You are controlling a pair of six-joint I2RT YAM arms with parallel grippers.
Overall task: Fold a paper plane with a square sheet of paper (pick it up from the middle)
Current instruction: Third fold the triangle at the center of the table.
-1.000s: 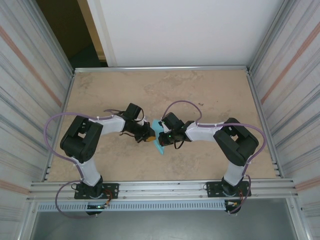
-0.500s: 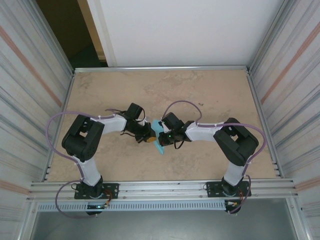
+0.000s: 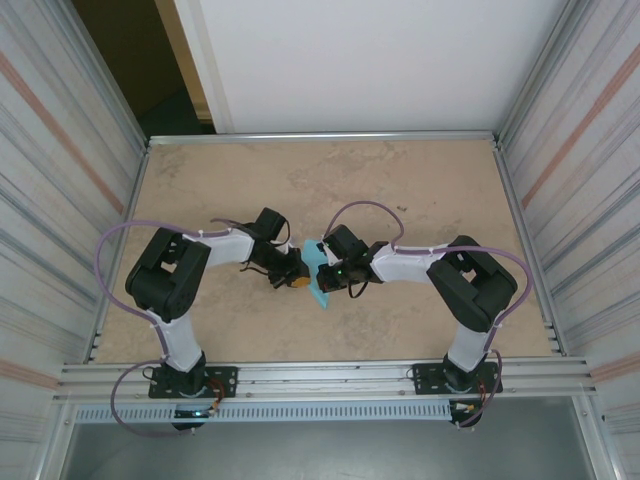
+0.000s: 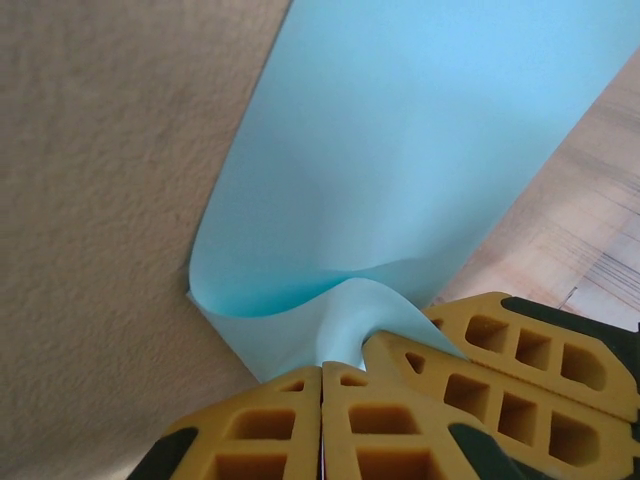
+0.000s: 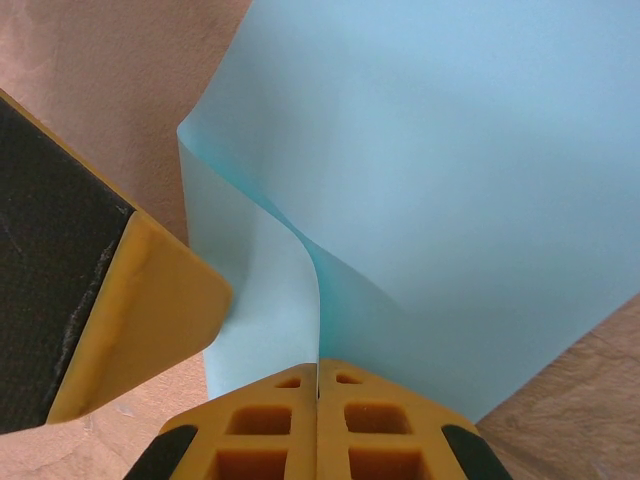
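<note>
Now, step: seemingly creasing a fold, plane not yet formed.
Left gripper [image 4: 322, 385]: pinching the square sheet of paper [image 4: 420, 150], fingers closed.
Right gripper [image 5: 317, 372]: clamping it likewise.
Next move: calling for aligned edges.

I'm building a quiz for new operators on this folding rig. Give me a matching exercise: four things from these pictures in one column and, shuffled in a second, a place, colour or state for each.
Things
1. left gripper
2. right gripper
3. sheet of paper
4. table

Descriptions
A. beige, mottled surface
B. light blue, bowed between two grips
C. shut on the paper, reaching in from the right of the top view
D. shut on the paper, reaching in from the left of the top view

Pairs: 1-D, 2-C, 3-B, 4-A
</note>
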